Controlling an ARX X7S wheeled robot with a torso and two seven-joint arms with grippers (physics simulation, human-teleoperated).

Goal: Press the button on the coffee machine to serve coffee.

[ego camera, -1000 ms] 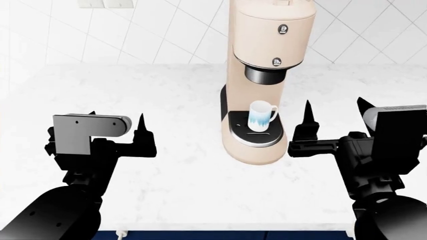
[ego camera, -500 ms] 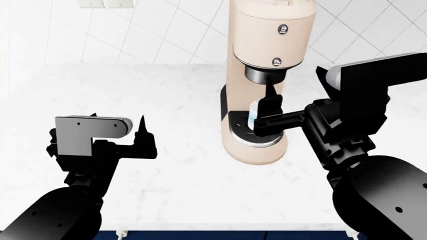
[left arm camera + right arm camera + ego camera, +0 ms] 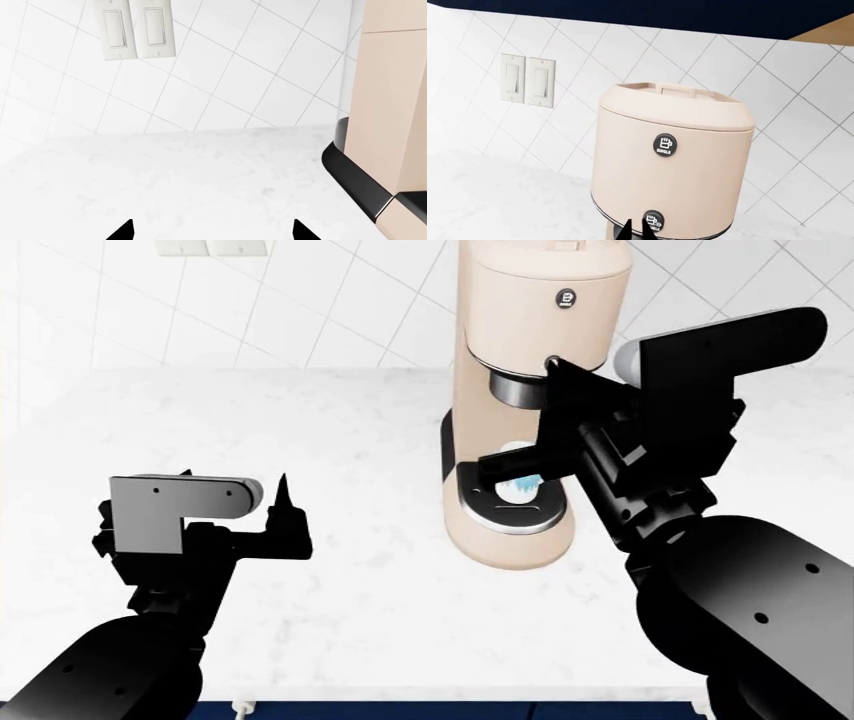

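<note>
The beige coffee machine (image 3: 534,310) stands at the back centre of the counter. A white-blue mug (image 3: 515,483) sits on its black drip tray (image 3: 487,508). In the right wrist view the upper button (image 3: 664,144) and the lower button (image 3: 653,220) show on the head (image 3: 694,165). My right gripper (image 3: 636,231) is shut, its tips just beside the lower button; I cannot tell if they touch. In the head view the right gripper (image 3: 553,365) hides that button. My left gripper (image 3: 234,502) is open and empty, low at the left; in its wrist view (image 3: 211,232) the machine's side (image 3: 393,125) shows.
A double light switch (image 3: 527,80) is on the tiled wall left of the machine; it also shows in the left wrist view (image 3: 133,27). The white marble counter (image 3: 360,570) spreads around the machine, with its front edge near my arms.
My right arm has risen and swung left from beside the drip tray up to the machine's head, and its fingers have closed. The left arm has not moved.
</note>
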